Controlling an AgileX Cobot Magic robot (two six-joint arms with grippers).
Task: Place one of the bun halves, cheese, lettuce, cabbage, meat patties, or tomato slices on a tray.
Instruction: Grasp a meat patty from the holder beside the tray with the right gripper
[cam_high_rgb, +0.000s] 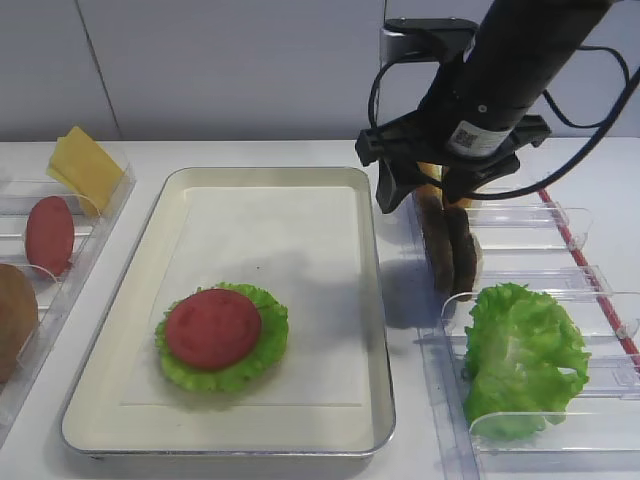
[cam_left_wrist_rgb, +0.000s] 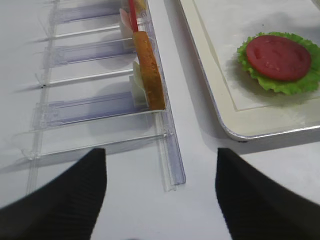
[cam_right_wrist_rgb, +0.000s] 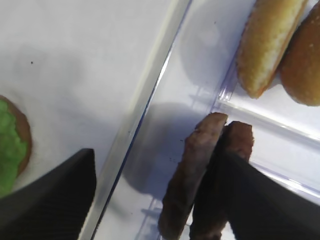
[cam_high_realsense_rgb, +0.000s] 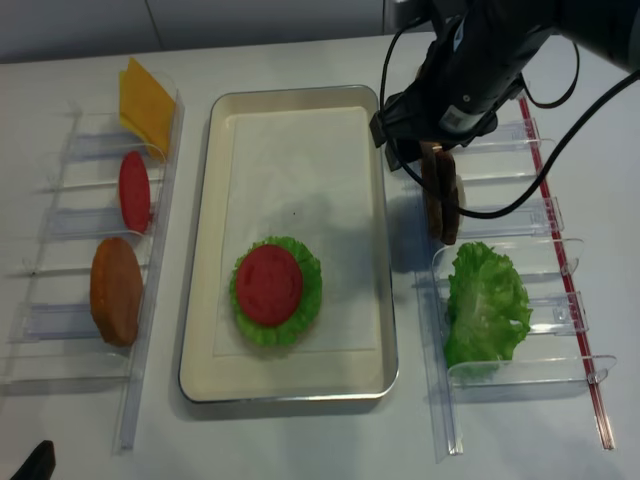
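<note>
The tray (cam_high_rgb: 385, 330) lies mid-table and holds a lettuce leaf (cam_high_rgb: 268, 352) with a tomato slice (cam_high_rgb: 213, 327) on top. Two meat patties (cam_high_rgb: 450, 245) stand on edge in the right clear rack. My right gripper (cam_high_rgb: 425, 195) hangs open just above them. In the right wrist view the nearer patty (cam_right_wrist_rgb: 192, 175) stands between the fingers of this gripper (cam_right_wrist_rgb: 156, 165). The right finger (cam_right_wrist_rgb: 270, 200) covers part of the second patty (cam_right_wrist_rgb: 239, 140), and the left finger is well clear. Two bun halves (cam_right_wrist_rgb: 265, 45) stand in the slot beyond. My left gripper (cam_left_wrist_rgb: 160, 160) is open over bare table.
More lettuce (cam_high_rgb: 520, 355) fills the near slots of the right rack (cam_high_rgb: 560, 215). The left rack (cam_high_rgb: 95, 225) holds cheese (cam_high_rgb: 85, 165), a tomato slice (cam_high_rgb: 49, 235) and a bun half (cam_high_rgb: 12, 315). That rack's end (cam_left_wrist_rgb: 172, 175) lies just ahead of my left gripper.
</note>
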